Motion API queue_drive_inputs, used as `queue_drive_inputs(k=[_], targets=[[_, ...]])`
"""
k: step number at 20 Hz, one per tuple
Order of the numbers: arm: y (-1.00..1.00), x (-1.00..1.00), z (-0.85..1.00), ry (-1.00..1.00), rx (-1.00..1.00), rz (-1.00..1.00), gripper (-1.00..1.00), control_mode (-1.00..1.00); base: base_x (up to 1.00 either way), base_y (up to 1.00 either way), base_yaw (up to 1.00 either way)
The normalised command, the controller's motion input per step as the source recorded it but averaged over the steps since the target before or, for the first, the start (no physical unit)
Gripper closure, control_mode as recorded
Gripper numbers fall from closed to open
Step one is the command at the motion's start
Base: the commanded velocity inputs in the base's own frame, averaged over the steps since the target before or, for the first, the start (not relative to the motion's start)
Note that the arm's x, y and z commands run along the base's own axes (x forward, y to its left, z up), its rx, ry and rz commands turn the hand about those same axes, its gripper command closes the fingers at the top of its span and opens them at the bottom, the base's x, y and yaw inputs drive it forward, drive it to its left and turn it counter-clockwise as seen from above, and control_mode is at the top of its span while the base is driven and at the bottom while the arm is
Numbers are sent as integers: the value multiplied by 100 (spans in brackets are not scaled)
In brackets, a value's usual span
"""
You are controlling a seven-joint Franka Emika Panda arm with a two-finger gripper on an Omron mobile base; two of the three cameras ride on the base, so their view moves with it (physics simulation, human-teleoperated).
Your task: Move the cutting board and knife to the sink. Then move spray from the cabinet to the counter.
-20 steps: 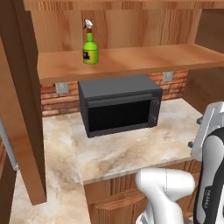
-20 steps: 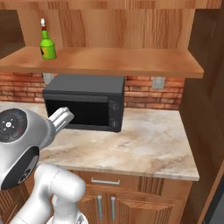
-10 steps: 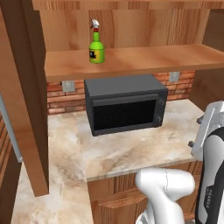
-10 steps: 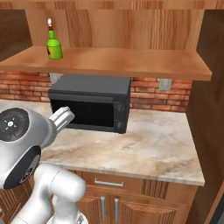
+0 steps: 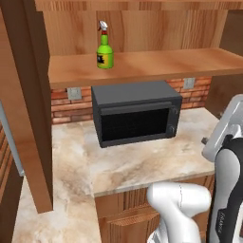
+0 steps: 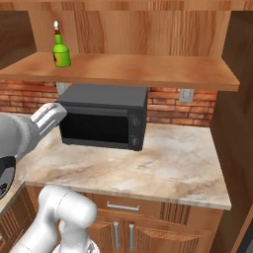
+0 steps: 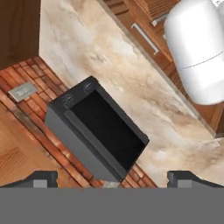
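Label on small bright green spray bottle (image 5: 105, 50) too small to read; stood upright toward left end of lighter wooden shelf board (image 6: 148, 69) in warm brown wall cabinet (image 5: 142, 23). Below, black boxy microwave (image 5: 136, 112) sat on beige marbled stone counter (image 6: 163, 163) against red brick wall (image 6: 168, 105). Gripper (image 7: 111, 178) cut off at frame bottom, fingertips (image 7: 41, 178) spread wide apart, holding nothing.

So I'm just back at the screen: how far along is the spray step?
Not done: the spray stands upright on the cabinet shelf, above the microwave. The gripper is open, holding nothing. Left: grasp the bottle, then set it on the counter.
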Motion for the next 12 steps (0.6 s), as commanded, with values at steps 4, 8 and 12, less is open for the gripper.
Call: queue_drive_inputs(k=[4,8,12], targets=[[50,-23,80,-4,12,-23,-100,-100,0,0,0],[43,-10,84,0,23,-32,-100,-100,0,0,0],[16,-3,39,-2,25,-23,-100,-100,0,0,0]])
